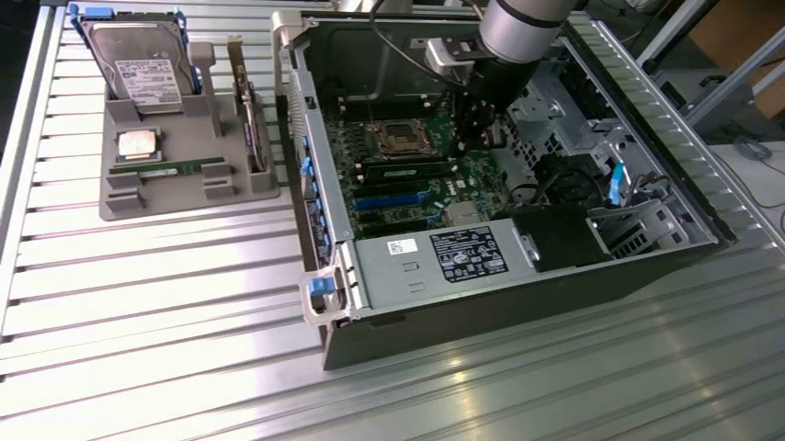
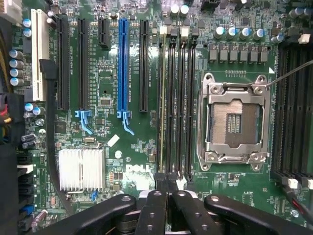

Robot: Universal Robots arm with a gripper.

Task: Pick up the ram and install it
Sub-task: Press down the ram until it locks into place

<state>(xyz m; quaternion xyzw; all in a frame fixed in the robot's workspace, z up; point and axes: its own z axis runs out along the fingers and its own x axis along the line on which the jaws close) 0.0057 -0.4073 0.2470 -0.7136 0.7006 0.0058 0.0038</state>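
Fingers at end of ram seated in slot.

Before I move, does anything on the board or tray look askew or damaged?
Nothing stands out. The board looks undamaged, its CPU socket is empty but intact, and the ram sits straight in the tray. The gripper hangs over the memory slots.

Bright glare outside, even light inside the case

In the exterior view, strong light washes out the ribbed metal tabletop at centre left, with streaky reflections at the bottom; the computer case interior sits darker. The wrist view is evenly lit and fairly sharp, the gripper dark at the bottom edge.
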